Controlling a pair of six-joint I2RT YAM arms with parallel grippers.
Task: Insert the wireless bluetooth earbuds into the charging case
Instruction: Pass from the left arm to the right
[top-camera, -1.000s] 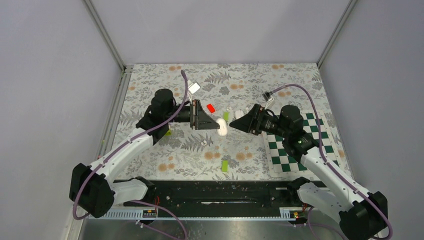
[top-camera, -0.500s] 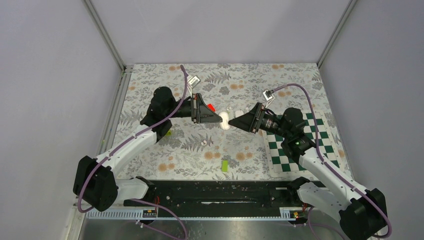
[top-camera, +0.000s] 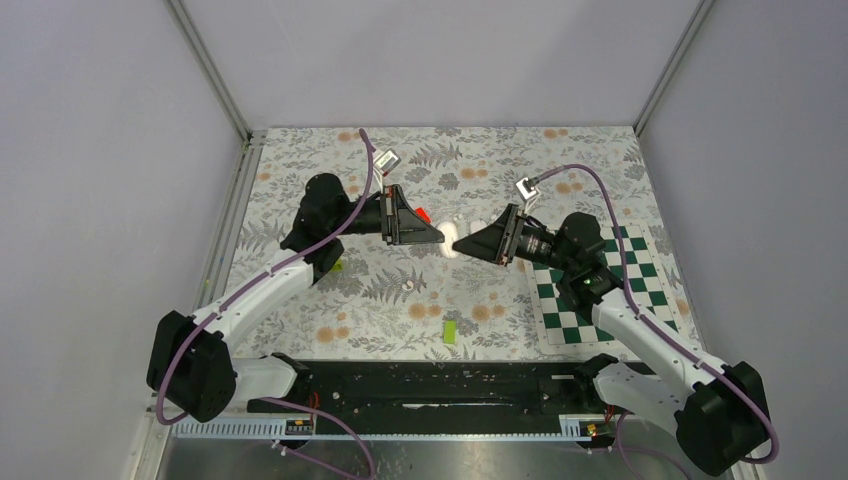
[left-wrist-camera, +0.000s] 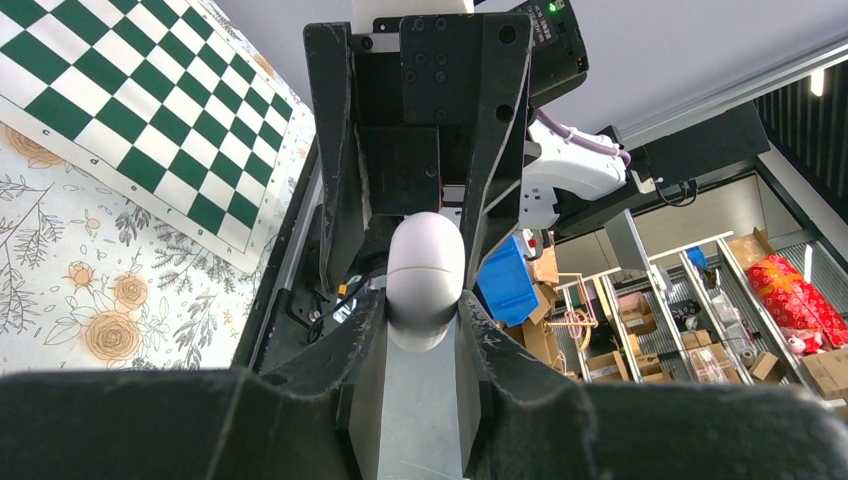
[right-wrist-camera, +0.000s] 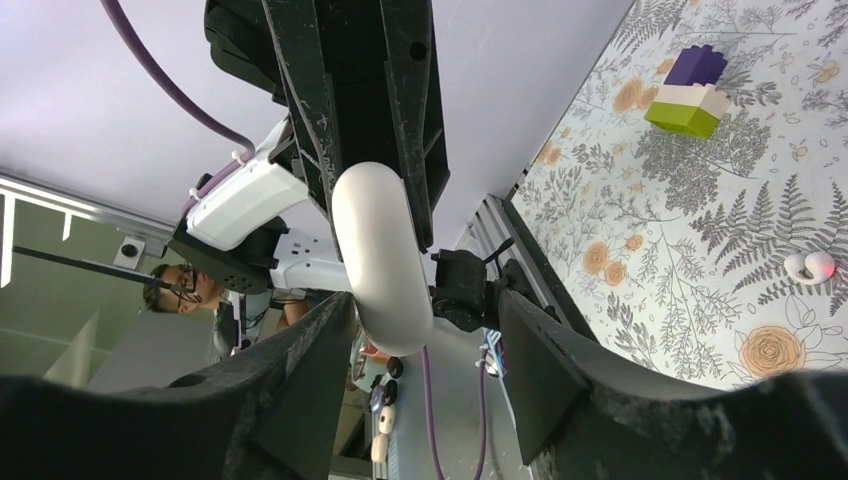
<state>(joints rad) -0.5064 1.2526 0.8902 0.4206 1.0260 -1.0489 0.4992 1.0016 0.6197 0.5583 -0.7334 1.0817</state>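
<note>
The white rounded charging case is held in the air between the two arms. My left gripper is shut on the case, its fingers pressing both sides. My right gripper faces it, open, with its jaws around the case's other end. One finger is at the case's side and the other stands apart from it. One tiny white earbud lies on the floral cloth below; it also shows in the right wrist view. I see another earbud behind the grippers, near the red block.
A red block lies behind the left gripper. A lime-green block lies near the front. A purple, white and green block stack sits under the left arm. A green chessboard mat is at the right.
The left gripper has carried the case slightly up. The right gripper has moved left until its open jaws surround the case's end.
</note>
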